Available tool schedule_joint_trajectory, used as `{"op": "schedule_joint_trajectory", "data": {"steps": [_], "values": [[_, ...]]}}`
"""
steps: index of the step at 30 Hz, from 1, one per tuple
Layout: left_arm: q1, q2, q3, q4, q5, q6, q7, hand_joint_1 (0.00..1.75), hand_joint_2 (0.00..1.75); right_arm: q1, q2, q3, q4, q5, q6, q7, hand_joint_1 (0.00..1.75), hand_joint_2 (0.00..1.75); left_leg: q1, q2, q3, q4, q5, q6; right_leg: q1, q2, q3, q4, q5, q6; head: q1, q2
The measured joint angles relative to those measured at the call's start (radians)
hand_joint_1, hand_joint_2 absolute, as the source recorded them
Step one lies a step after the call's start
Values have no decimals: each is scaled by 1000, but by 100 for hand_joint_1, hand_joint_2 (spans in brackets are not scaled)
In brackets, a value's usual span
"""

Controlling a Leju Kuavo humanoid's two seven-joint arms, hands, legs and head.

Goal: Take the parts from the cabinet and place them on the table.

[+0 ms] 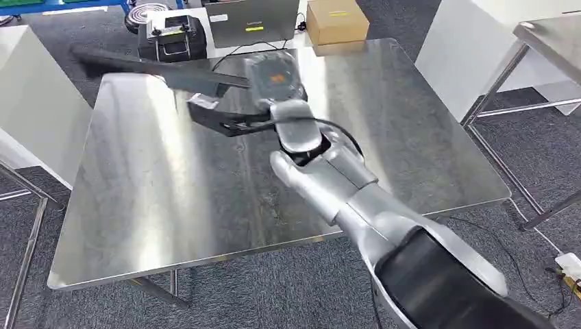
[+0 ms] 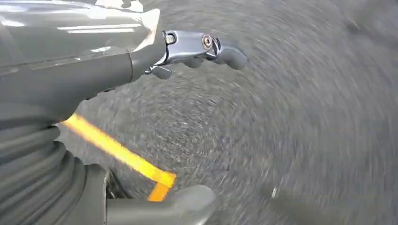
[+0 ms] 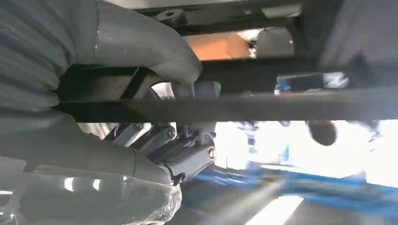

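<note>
- The right hand [image 1: 229,118] sits in the upper middle of the head view, over the steel table [image 1: 157,205], and grasps a long, flat, dark part [image 1: 157,68] that runs from the hand out toward the upper left of the frame.
- In the right wrist view the same part [image 3: 263,107] crosses the picture as a straight dark bar, with the hand's fingers [image 3: 183,150] curled under it and the thumb lying over it.
- The hand appears to hold the part near one end, so most of its length hangs out unsupported; I judge it could swing or pivot in the hold and slip out.
- The free end reaches past the table's upper left corner in the head view; if let go there, the part could tip off the edge onto the carpet [image 1: 82,27].
- The steel top looks smooth and shiny, so a part set down at a tilt could slide.
- The part is blurred in the head view, so its exact height over the table cannot be told; let go too high, it would drop and bounce.
- The part looks thin, rigid and matte black, with straight edges.
- The left hand [image 2: 197,49] hangs over grey carpet with its fingers bent and nothing seen in them; whether it is released or clenched I cannot tell.
</note>
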Motion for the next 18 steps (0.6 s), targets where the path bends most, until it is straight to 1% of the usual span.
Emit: {"op": "schedule_joint_trajectory", "data": {"steps": [1,3,6,9,12,18], "values": [[3,-2,21,1,5,4,-3,0,175,28,-14,-33,20,-3,-53,-6,175,175,0,-4,-1,0,0,0,0,-4,1,0,0,0,0,0],[12,-4,43,2,6,5,-5,0,175,67,-46,-112,46,7,-102,-16,175,175,-1,-3,-4,0,1,1,0,-4,-1,0,1,0,2,0],[7,-5,66,2,5,7,-5,0,175,97,-61,-204,59,34,-108,-20,175,175,-3,6,-4,0,1,1,0,3,-2,0,3,2,0,0],[5,-5,74,2,4,7,-4,0,175,116,-74,-273,61,55,-107,-32,175,175,-3,5,-4,0,1,1,-1,3,-2,0,3,2,0,0],[5,-6,81,2,4,7,-5,0,175,128,-79,-311,61,59,-107,-34,175,175,-3,5,-4,0,0,1,-1,3,-3,0,2,2,1,0],[5,-7,89,2,0,6,-5,0,175,136,-85,-351,61,89,-105,-36,175,175,-2,5,-4,0,0,0,-1,3,-4,0,2,2,1,0]]}}
